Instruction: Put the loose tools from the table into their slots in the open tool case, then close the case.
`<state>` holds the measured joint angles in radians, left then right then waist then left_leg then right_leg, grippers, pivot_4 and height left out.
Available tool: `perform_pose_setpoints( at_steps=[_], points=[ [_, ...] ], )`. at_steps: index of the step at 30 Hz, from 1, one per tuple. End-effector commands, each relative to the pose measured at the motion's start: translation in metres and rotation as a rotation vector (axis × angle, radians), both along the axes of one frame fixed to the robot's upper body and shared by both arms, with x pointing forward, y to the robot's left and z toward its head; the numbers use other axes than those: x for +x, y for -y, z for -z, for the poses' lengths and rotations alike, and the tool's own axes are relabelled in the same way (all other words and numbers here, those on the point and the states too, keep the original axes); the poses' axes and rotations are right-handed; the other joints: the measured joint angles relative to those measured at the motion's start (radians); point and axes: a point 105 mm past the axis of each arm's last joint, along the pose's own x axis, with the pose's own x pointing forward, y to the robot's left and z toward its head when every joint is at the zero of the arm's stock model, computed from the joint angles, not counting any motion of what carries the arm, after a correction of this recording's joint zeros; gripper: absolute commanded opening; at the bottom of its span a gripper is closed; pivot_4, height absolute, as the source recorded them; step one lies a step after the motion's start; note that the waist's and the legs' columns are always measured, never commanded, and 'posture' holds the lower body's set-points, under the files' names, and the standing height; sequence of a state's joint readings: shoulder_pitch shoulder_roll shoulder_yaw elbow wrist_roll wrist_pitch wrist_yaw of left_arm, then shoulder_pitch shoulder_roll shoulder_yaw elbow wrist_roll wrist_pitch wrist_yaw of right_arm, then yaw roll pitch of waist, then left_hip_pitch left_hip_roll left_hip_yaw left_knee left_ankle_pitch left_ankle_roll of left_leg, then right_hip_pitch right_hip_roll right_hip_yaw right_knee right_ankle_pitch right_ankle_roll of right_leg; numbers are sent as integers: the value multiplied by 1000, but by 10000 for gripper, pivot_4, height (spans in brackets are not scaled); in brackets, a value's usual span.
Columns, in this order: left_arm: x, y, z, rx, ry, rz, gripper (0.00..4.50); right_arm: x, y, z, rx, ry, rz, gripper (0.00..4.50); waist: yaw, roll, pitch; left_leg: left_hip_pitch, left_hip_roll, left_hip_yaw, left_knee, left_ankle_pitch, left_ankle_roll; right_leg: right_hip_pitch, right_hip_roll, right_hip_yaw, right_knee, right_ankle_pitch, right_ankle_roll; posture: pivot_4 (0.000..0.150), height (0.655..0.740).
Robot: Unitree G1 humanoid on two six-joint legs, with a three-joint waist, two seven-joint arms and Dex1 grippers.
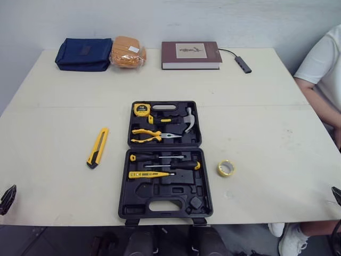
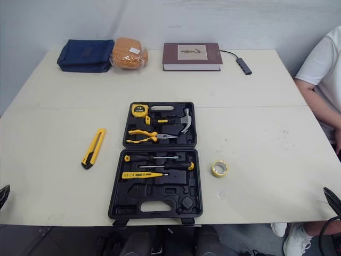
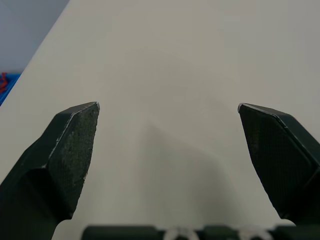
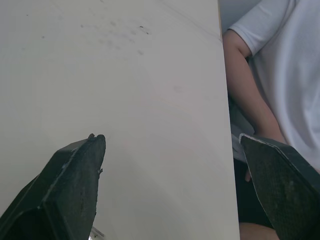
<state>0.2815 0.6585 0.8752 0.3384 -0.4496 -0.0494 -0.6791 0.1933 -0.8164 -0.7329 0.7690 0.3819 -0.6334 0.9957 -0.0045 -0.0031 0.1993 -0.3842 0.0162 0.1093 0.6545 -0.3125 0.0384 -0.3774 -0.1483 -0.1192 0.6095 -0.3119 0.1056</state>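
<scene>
Now left claw and right claw gape, moulded black tool case open near slim yellow knife

Pale cream rectangular table set against a plain grey-white wall.
The tabletop is evenly lit; dark grey floor is seen below its near edge.

Table: tool case, utility knife, tape roll, book, pouch.
</scene>
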Motion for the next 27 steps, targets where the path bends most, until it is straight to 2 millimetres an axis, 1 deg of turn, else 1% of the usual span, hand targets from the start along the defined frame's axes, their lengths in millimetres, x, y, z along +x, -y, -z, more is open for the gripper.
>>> perform_pose_setpoints(
  at_steps=[1, 4, 5, 6, 8, 9, 12, 14, 15, 17, 18, 23, 27],
  points=[
    [20, 18, -22, 24, 54, 83, 44923, 11, -11, -13, -13, 63, -62, 45000, 0, 0, 0, 0, 0, 0, 0, 0, -1, 0, 0, 0, 0, 0, 0, 1500, 7400],
    [31, 38, -24, 19, 50, 150, 44923, 22, -25, -18, 5, 95, -126, 45000, -3, 0, 0, 1, 0, 1, -2, 2, -4, 0, 0, 1, 0, 0, 0, 1500, 7400],
    [36, 46, -28, 17, 64, 172, 44923, 29, -34, -21, 18, 115, -167, 45000, -4, 0, 0, 1, 0, 2, -3, 3, -5, 0, 0, 1, 0, 0, 0, 1500, 7400],
    [43, 56, -33, -7, 77, 193, 44923, 38, -47, -25, 30, 128, -232, 45000, -6, 0, 0, 2, 0, 2, -4, 3, -5, 0, 1, 1, -1, 0, 0, 1500, 7400],
    [53, 72, -39, -36, 77, 229, 44923, 49, -66, -33, 52, 152, -318, 45000, -8, 0, 0, 2, 0, 3, -4, 4, -6, 0, 1, 2, 0, 0, 0, 1500, 7400],
    [59, 86, -42, -52, 56, 276, 44923, 54, -79, -40, 64, 167, -379, 45000, -8, 0, 0, 2, 0, 3, -3, 4, -6, 0, 1, 2, 0, 0, 0, 1500, 7400],
    [70, 114, -49, -77, -1, 354, 44923, 63, -116, -53, 111, 160, -545, 45000, -3, 0, 0, 3, 0, 3, -3, 5, -6, 0, 1, 3, 2, 0, 0, 1500, 7400],
    [74, 122, -53, -55, -26, 366, 44923, 64, -127, -59, 141, 153, -589, 45000, 2, 0, 0, 3, 0, 3, -3, 6, -6, 0, 1, 3, 2, 0, 0, 1500, 7400],
    [78, 128, -55, -74, -45, 374, 44923, 65, -138, -63, 143, 152, -634, 45000, 3, 0, 0, 3, 0, 3, -4, 6, -6, 0, 1, 3, 2, 0, 0, 1500, 7400],
    [87, 142, -54, -81, -144, 380, 44923, 69, -161, -73, 141, 153, -735, 45000, 8, 0, 0, 3, 0, 3, -4, 6, -7, 0, 1, 3, 2, 0, 0, 1500, 7400],
    [89, 145, -54, -82, -179, 377, 44923, 70, -168, -75, 138, 152, -765, 45000, 8, 0, 0, 3, 0, 3, -3, 6, -7, 0, 1, 2, 2, 0, 0, 1500, 7400],
    [104, 154, -46, -120, -377, 270, 44923, 74, -204, -93, 137, 174, -899, 45000, 8, 0, 0, 3, -1, 3, -3, 7, -7, 1, 2, 3, 3, 0, 1, 1500, 7400],
    [117, 163, -45, -137, -409, 228, 44923, 71, -229, -101, 122, 179, -1000, 45000, 9, 0, 0, 3, -1, 3, -4, 7, -8, 0, 4, 2, 5, 0, 1, 1500, 7400]
  ],
)
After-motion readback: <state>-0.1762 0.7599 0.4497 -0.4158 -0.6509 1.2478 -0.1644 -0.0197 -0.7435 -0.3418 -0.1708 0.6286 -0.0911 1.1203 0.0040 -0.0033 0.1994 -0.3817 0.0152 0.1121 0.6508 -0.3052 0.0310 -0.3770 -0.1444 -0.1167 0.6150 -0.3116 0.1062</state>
